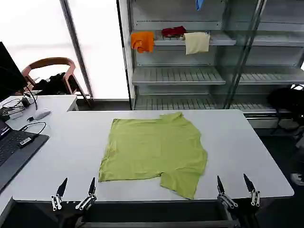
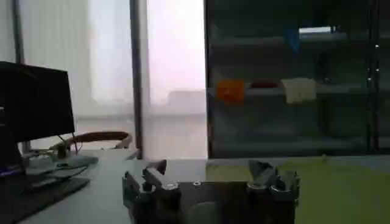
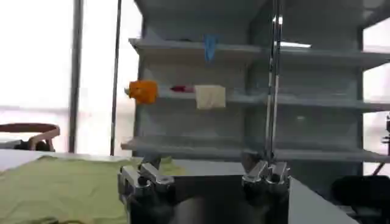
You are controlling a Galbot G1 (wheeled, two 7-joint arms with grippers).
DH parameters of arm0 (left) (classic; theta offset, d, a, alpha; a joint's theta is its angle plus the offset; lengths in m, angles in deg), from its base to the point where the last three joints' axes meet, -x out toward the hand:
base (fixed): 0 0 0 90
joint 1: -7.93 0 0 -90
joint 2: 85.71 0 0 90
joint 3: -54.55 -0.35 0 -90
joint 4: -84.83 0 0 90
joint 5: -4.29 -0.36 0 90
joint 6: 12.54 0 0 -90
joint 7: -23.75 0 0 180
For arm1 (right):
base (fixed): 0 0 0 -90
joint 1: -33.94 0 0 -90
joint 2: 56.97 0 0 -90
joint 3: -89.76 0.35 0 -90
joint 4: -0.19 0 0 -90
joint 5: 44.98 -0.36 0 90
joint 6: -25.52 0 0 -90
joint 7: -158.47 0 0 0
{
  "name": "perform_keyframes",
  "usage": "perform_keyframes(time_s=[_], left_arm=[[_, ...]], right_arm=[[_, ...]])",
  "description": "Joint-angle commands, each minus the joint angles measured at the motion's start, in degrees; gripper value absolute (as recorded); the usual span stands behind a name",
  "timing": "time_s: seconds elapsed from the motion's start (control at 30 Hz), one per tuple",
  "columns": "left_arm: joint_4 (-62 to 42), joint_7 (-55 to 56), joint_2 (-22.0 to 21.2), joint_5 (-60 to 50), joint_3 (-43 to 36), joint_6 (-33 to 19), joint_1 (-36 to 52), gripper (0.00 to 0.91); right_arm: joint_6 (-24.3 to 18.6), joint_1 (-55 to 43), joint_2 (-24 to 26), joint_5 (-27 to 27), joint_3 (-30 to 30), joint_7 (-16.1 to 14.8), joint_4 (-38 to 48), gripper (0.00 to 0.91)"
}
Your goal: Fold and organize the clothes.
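Hidden or cut off: the arms behind both grippers drop out of the head view at the near edge; the T-shirt's graphic print cannot be made out, since a plain yellow-green side faces up; the laptop at the left is cropped by the frame.
T-shirt [image 1: 153,154]: lime yellow-green, spread flat in the middle of the white table [image 1: 237,142], collar toward the right; its near right part is rumpled, with a sleeve or flap reaching almost to the near edge.
Left gripper [image 1: 76,189]: at the near edge, left of the shirt, fingers spread apart and holding nothing; it stands just beside the shirt's near left corner without touching it.
Left gripper, wrist view [image 2: 208,172]: the two fingers stand wide apart, with the shirt [image 2: 341,189] lying beyond them as a yellow-green band on the table.
Right gripper [image 1: 234,186]: at the near edge, right of the shirt, fingers spread and empty; it is near the shirt's rumpled near right part, with bare table between them.
Right gripper, wrist view [image 3: 204,167]: fingers apart, the shirt [image 3: 55,185] off to one side on the table.
Far shelves: an orange cloth [image 1: 142,41], a red cloth [image 1: 173,31] and a cream cloth [image 1: 196,42] lie on the rack behind the table.
Left side: a laptop [image 1: 14,147] and cables on the table, a wooden chair [image 1: 50,64] beyond.
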Motion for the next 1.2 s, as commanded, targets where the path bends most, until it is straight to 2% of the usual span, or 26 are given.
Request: perform_keyframes(time_s=[0.03, 0.1, 0.2, 0.37, 0.57, 0.7, 1.2], left_arm=[[6.17, -1.78, 2.78, 11.58, 2.74, 31.73, 6.4, 0.907], [5.12, -2.87, 3.41, 13.37, 3.3, 34.11, 7.98, 0.907], [3.95, -5.28, 4.01, 15.19, 4.24, 35.25, 9.44, 0.907], [0.25, -7.81, 5.11, 19.13, 6.24, 36.2, 13.54, 0.907], [-3.36, -9.59, 5.49, 21.09, 5.17, 36.41, 17.29, 0.907], [-6.04, -9.48, 4.23, 21.6, 3.08, 36.54, 19.89, 0.907], [-13.55, -9.47, 2.74, 20.15, 0.21, 34.89, 23.34, 0.907]], right_arm=[[19.73, -2.61, -0.13, -3.3, -3.62, 2.62, -4.33, 0.907], [22.48, -4.1, -0.72, -3.66, -5.05, 3.23, -4.29, 0.907], [22.45, -5.85, -1.18, -3.09, -6.25, 2.6, -3.65, 0.907], [24.76, -9.43, -2.12, -2.12, -8.5, 1.82, -2.62, 0.907], [27.72, -15.33, -4.61, -1.79, -13.2, 3.19, 0.57, 0.907], [29.39, -18.24, -6.13, -1.74, -15.91, 3.98, 1.85, 0.907], [30.12, -20.98, -8.41, -1.76, -19.57, 4.48, 5.51, 0.907]])
